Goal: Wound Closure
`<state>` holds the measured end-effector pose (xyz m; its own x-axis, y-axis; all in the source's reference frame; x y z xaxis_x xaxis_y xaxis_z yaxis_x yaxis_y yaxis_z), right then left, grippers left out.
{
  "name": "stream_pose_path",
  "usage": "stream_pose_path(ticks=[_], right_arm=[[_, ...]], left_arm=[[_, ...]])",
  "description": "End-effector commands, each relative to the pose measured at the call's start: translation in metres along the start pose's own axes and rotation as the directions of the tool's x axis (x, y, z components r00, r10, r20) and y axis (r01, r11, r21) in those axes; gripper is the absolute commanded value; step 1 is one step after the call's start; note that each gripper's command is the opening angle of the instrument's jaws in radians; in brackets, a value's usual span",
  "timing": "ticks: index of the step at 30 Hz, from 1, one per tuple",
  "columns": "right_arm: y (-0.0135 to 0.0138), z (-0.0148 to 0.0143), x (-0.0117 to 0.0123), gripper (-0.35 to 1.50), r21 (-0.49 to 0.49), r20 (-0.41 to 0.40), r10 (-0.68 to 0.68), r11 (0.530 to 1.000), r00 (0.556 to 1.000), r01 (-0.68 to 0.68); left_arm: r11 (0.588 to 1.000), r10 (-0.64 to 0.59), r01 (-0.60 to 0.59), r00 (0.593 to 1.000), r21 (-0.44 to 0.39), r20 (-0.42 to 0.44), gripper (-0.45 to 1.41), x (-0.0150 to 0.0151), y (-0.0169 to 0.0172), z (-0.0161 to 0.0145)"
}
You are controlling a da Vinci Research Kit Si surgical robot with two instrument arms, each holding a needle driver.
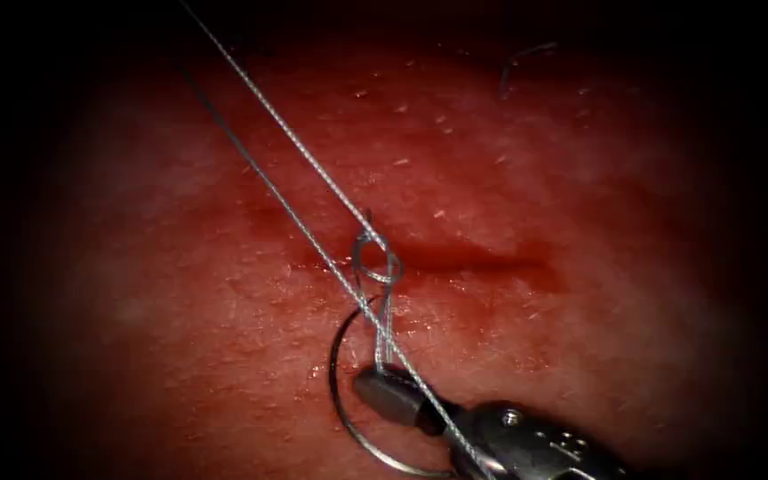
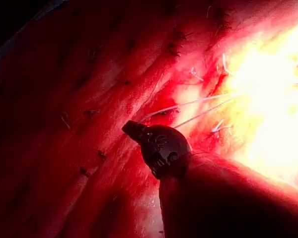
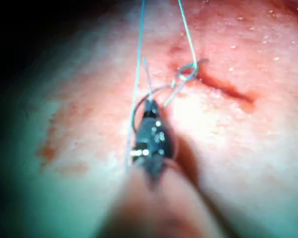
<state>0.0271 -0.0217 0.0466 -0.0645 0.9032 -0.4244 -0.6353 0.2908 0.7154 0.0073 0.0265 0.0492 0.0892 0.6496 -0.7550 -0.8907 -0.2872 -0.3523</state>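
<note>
Reaching in from 5 o'clock in the endoscope view, the right tool (image 1: 371,382) has its jaws pressed narrow together on a short strand of the thread (image 1: 295,147) that drops straight down from the knot (image 1: 375,262). That knot sits near the middle of the endoscope view, at the left end of the cut (image 1: 473,258), a dark horizontal slit in the tissue (image 1: 580,178) with red fluid (image 1: 544,280) pooled along its right half. From the knot one bright strand runs taut toward 11 o'clock and off the edge. A second, darker strand runs beside it on the same slant, passes the knot on its left and crosses over the right tool's body toward 5 o'clock. A thin smooth arc (image 1: 334,373) curves from just below the knot, round the 9 o'clock side of the jaws and under the tool. This is the needle, and it lies on the surface rather than in the tissue. A loose cut end of thread (image 1: 522,62) lies well apart at 1 o'clock. The right wrist view shows the same tool (image 3: 149,106) pinching the strand below the knot (image 3: 186,74), the arc ringing its tip. The left wrist view shows the left tool (image 2: 131,129) closed to a dark nub, two pale taut strands of thread (image 2: 198,101) running up to it.
</note>
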Motion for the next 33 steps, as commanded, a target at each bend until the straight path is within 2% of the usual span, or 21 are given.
stream_pose_path(ticks=[1, 7, 13, 16, 26, 33], right_arm=[[-0.0005, 0.0, -0.0014, -0.35, 0.005, 0.004, -0.001, 1.0, 1.0, 0.001], [-0.0024, -0.0014, -0.0031, -0.35, 0.014, 0.004, -0.011, 1.0, 1.0, 0.011], [-0.0055, -0.0034, -0.0035, -0.35, 0.036, 0.015, -0.011, 0.999, 1.0, 0.011], [-0.0058, -0.0036, -0.0036, -0.35, 0.038, 0.016, -0.012, 0.999, 1.0, 0.011], [-0.0049, -0.0045, -0.0039, -0.35, 0.012, 0.007, -0.018, 1.0, 1.0, 0.018], [-0.0028, -0.0034, -0.0013, -0.35, -0.007, -0.01, -0.044, 0.999, 0.999, 0.044]], left_arm=[[1.0, -0.006, 0.006, 1.0, 0.002, -0.004, -0.45, 0.0002, -0.0001, 0.0009], [1.0, -0.016, 0.016, 1.0, 0.015, 0.0, -0.45, 0.0011, -0.0014, 0.0016], [1.0, 0.012, -0.012, 1.0, 0.027, 0.008, -0.45, 0.0015, -0.0028, 0.0022], [0.999, 0.025, -0.025, 1.0, 0.029, 0.005, -0.45, 0.0018, -0.0031, 0.0025], [0.998, 0.043, -0.042, 0.999, 0.039, -0.027, -0.45, 0.0042, -0.0054, 0.0045], [0.994, 0.095, -0.093, 0.995, 0.053, -0.036, -0.45, 0.0064, -0.0057, 0.008]])
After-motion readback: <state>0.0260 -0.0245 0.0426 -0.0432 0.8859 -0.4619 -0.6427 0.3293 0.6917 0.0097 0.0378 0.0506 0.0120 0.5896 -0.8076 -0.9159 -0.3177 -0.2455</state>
